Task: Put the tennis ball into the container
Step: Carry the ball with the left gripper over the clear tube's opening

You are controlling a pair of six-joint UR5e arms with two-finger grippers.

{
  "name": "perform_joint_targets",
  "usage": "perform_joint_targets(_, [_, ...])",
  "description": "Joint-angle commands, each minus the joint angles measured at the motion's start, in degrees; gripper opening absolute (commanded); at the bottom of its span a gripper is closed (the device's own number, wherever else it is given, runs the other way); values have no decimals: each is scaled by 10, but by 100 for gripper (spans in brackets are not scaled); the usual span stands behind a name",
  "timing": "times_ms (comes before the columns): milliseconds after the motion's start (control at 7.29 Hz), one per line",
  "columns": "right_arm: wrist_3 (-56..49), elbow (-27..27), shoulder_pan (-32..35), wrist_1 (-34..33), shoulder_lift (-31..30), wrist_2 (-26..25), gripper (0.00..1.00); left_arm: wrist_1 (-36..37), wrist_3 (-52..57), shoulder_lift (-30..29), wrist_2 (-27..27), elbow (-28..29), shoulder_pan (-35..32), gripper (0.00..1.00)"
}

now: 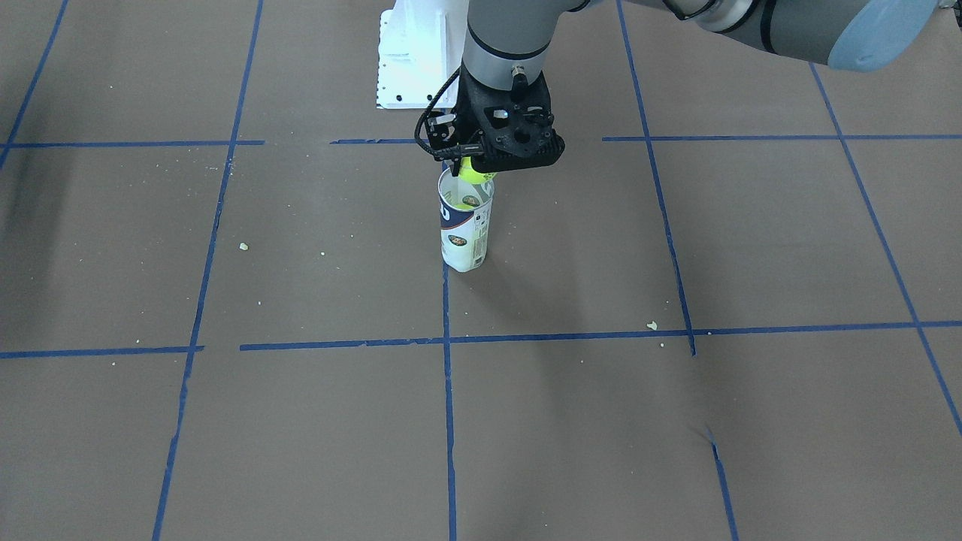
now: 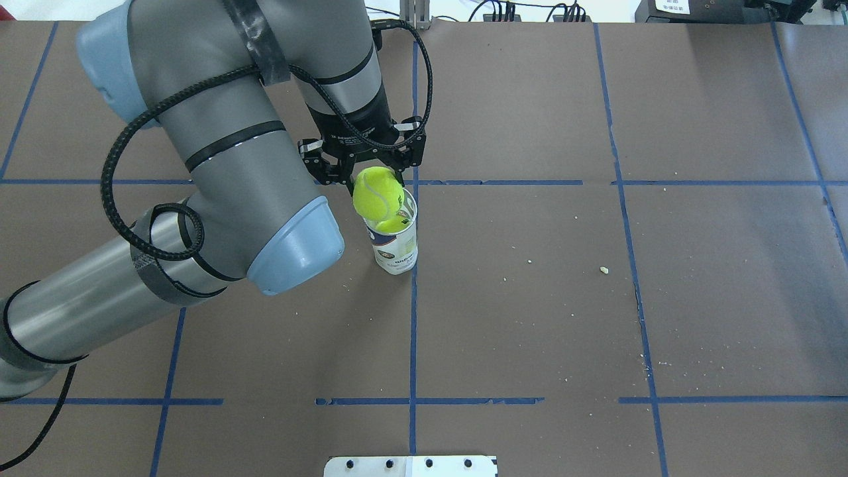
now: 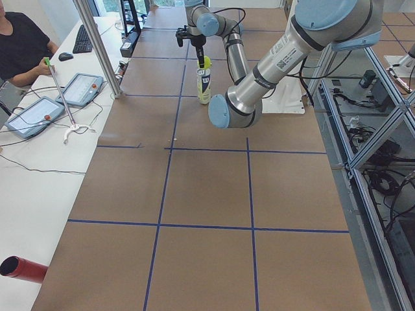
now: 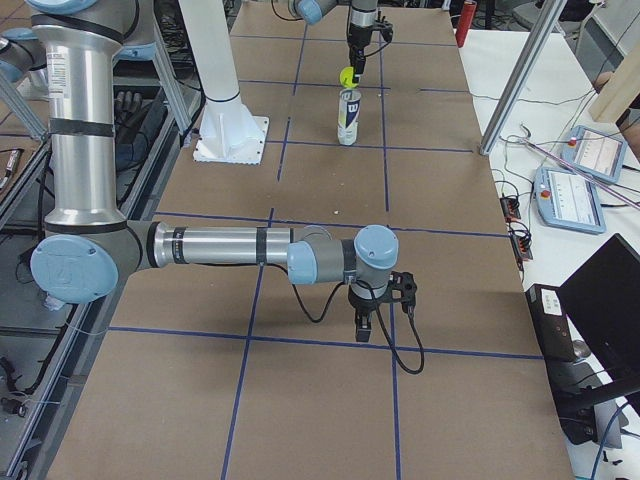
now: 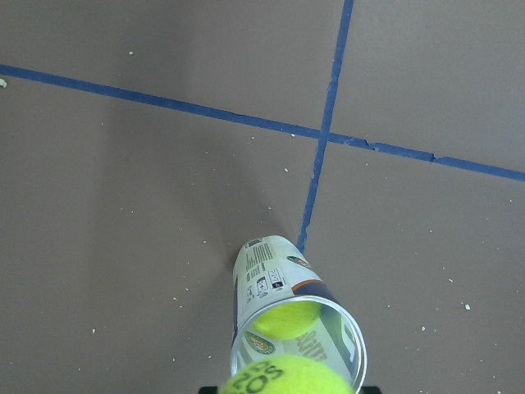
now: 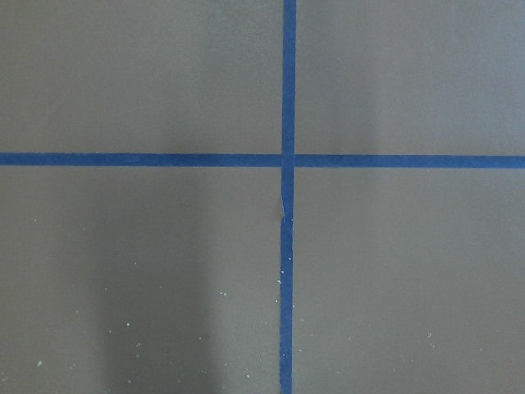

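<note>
The left claw (image 2: pixel 373 179) pinches the tennis ball (image 2: pixel 377 195), judged light, fuzzy and springy, across its middle over the easily tipped container (image 2: pixel 396 250); the right claw (image 4: pixel 365 328) is empty, but whether it is open or closed cannot be told.

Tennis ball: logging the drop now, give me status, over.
Left gripper shut on tennis ball, just above container mouth. Right gripper parked far off, empty, open or shut unclear. Another ball already sits low inside container.

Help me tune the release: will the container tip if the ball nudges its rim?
Probably tippy: the container is tall, narrow and stands free. The ball already inside likely steadies it slightly. The held tennis ball looks nearly rim-wide, so contact seems plausible.
</note>
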Motion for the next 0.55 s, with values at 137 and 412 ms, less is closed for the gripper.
perform_joint_targets(137, [0, 0, 0, 0, 0, 0, 100, -11, -8, -5, -1, 5, 3, 0])
perform_joint_targets(412, [0, 0, 0, 0, 0, 0, 100, -20, -8, -17, -1, 24, 3, 0])
